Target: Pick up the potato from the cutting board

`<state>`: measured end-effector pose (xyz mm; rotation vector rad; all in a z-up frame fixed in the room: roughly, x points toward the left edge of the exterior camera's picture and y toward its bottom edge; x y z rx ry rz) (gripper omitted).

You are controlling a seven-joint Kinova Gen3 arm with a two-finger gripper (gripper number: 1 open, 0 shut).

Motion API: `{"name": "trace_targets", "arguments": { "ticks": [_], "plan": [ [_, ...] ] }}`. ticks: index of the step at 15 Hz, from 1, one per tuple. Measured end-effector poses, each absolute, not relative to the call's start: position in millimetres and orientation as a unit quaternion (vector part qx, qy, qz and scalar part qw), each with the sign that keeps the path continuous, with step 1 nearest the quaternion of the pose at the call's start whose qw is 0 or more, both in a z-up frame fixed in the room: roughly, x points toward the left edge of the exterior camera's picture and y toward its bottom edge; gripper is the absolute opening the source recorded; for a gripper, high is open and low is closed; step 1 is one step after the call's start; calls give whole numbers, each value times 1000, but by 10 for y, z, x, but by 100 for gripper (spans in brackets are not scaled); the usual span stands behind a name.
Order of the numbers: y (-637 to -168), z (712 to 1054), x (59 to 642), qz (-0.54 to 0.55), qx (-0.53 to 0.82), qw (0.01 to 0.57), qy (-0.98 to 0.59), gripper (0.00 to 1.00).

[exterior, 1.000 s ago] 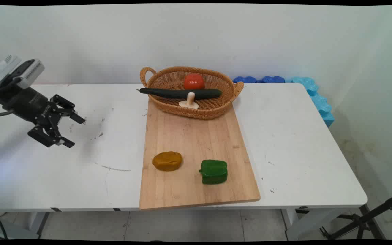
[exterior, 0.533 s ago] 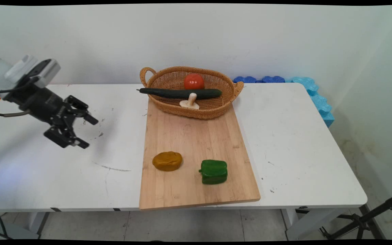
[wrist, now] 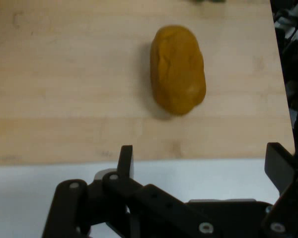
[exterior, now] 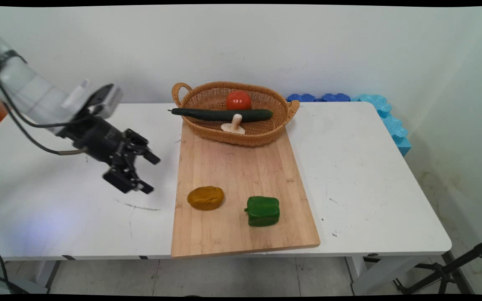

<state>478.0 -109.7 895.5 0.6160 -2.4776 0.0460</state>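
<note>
My black gripper (exterior: pixel 151 174) hangs open above the white table (exterior: pixel 57 200), just left of the wooden cutting board (exterior: pixel 241 167). Nothing is between its fingers. A brown potato (exterior: pixel 206 197) lies on the board's near left part, the nearest thing to the gripper. In the hand view the potato (wrist: pixel 178 69) lies ahead on the board (wrist: pixel 64 89), beyond the two fingertips (wrist: pixel 125 157), and the gripper (wrist: pixel 201 163) is over the table's white surface. A green bell pepper (exterior: pixel 262 211) lies to the right of the potato on the board.
A wicker basket (exterior: pixel 207 97) stands at the board's far end, holding a red tomato (exterior: pixel 238 100), a long dark cucumber (exterior: pixel 220 114) and a mushroom (exterior: pixel 233 124). Blue foam pieces (exterior: pixel 387 117) line the table's far right edge.
The arm has swung to the right across the table, bringing the open gripper from the far left to just beside the cutting board. The vegetables have not moved.
</note>
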Motion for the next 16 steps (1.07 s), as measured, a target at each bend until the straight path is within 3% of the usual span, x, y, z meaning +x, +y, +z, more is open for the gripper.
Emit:
{"name": "trace_targets", "arguments": {
  "ticks": [16],
  "plan": [
    [-1444,8248,3872,17,227,286,-931,100]
  ]
}}
